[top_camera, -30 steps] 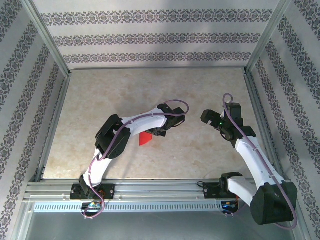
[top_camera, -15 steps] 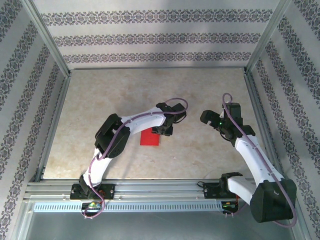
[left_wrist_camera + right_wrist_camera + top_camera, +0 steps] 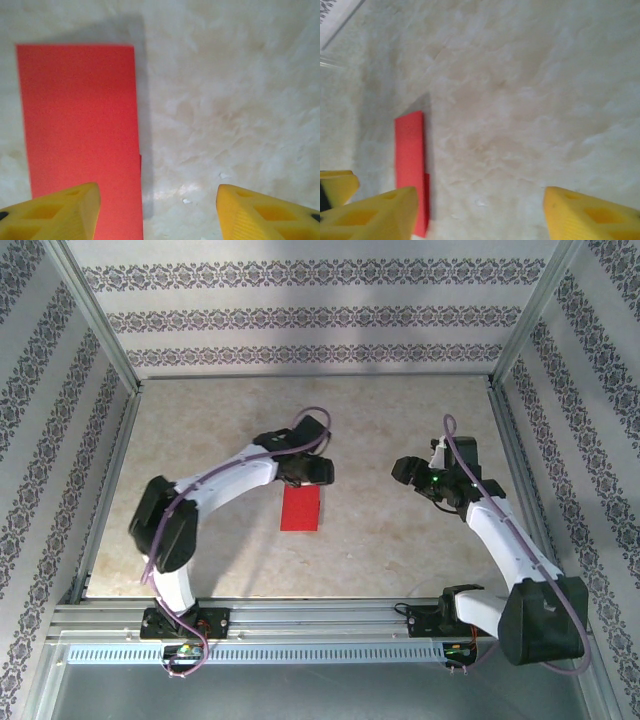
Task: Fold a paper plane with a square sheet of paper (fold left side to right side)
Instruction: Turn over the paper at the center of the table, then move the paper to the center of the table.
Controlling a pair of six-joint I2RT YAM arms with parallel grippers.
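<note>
Beige marbled tabletop between 3 white walls with dark floral bands, aluminium frame along the edges

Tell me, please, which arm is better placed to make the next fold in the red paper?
Probably left. The left fingers are open above the edge of the red paper. The right fingers are off to its side, over bare table.

Sheet of paper flat near table middle, left jaws just behind it, right jaws well apart to its right
</note>
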